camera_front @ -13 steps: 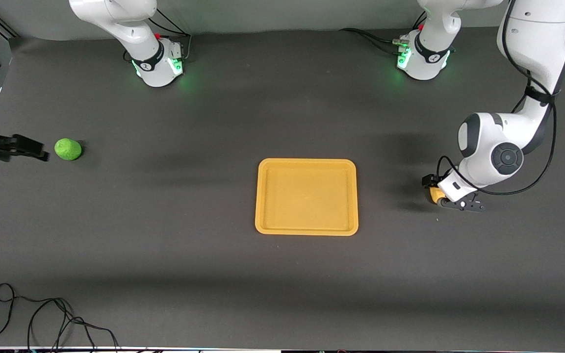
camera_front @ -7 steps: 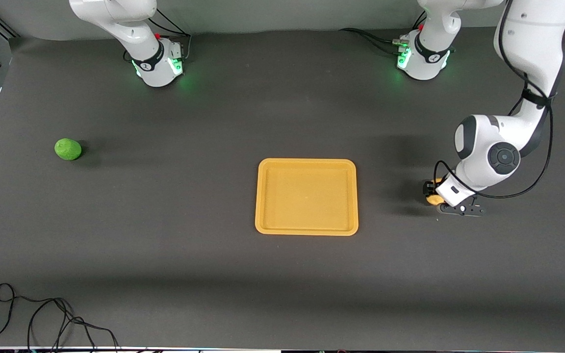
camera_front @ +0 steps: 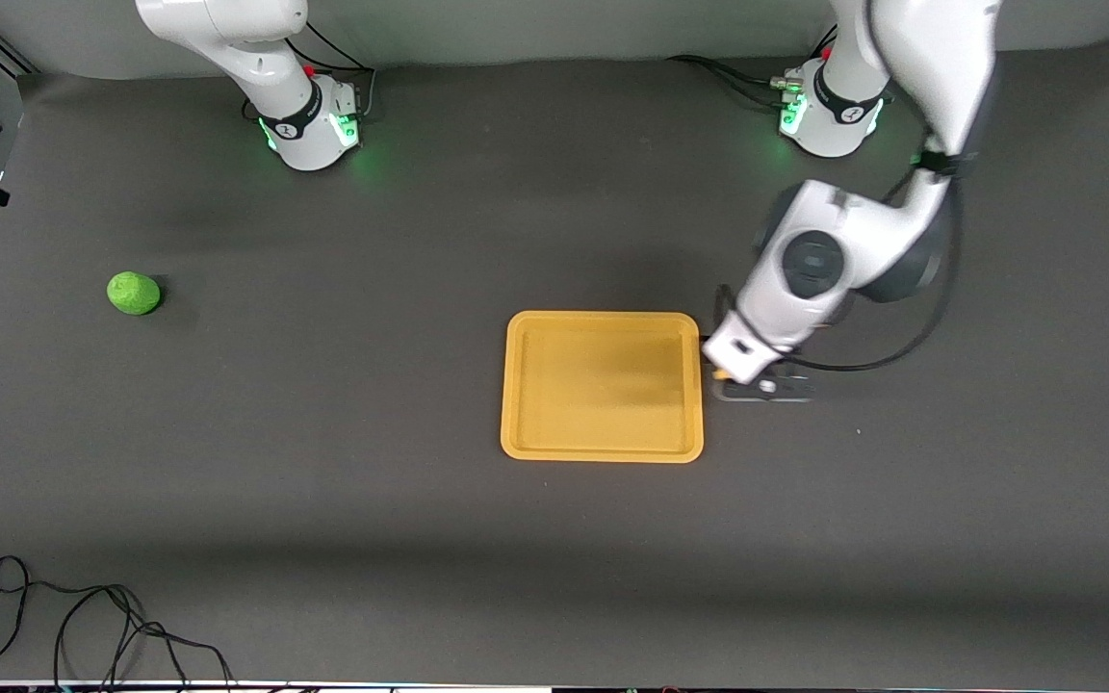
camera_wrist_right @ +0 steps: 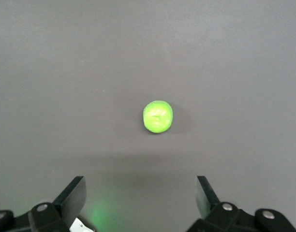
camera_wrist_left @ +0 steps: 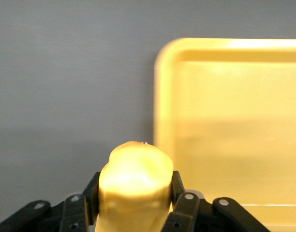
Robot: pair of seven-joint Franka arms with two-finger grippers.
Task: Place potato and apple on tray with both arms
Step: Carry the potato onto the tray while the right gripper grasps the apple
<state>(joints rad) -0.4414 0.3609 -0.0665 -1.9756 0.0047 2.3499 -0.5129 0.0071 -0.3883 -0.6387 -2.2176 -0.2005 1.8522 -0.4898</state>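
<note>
My left gripper [camera_front: 720, 373] is shut on the yellow-tan potato [camera_wrist_left: 136, 183], held over the table just beside the tray's edge at the left arm's end. Only a sliver of the potato [camera_front: 715, 370] shows under the wrist in the front view. The orange-yellow tray [camera_front: 603, 315] lies mid-table with nothing on it; its corner and floor show in the left wrist view [camera_wrist_left: 235, 121]. The green apple [camera_front: 134, 293] lies on the table toward the right arm's end. My right gripper [camera_wrist_right: 140, 193] is open and empty, high over the table, looking down at the apple [camera_wrist_right: 158, 116].
The two arm bases [camera_front: 309, 125] [camera_front: 829, 115] stand along the table's edge farthest from the front camera. A black cable [camera_front: 83, 626] loops at the table's near corner at the right arm's end. The table top is dark grey.
My left arm has carried the potato from the left arm's end of the table to the tray's edge. My right gripper has moved across and a little lower, still open.
</note>
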